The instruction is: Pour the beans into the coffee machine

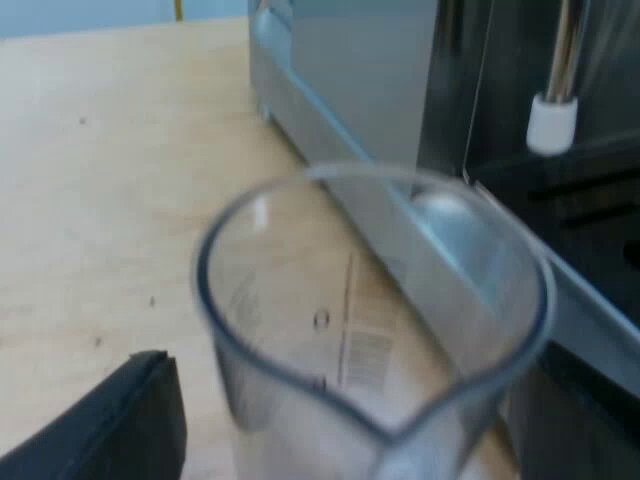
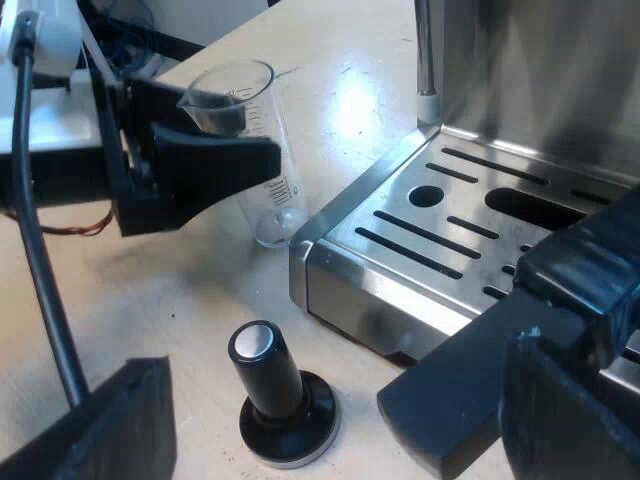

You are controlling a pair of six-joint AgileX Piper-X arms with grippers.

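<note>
Though my left gripper (image 2: pixel 225 150) and right gripper (image 2: pixel 290 430) both stand spread, I judge the glass (image 1: pixel 370 330) light, slick, brittle, best clamped gently mid-wall.

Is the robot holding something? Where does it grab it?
Cannot tell for sure: the left pincer is at the measuring glass, just below its rim, but a grip isn't clear. The right pincer is open and holds nothing.

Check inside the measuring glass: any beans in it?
No beans visible: the measuring glass looks empty from above, and its base beside the espresso machine is clear. The left gripper covers its middle section in the right wrist view, so that band is unconfirmed there.
</note>
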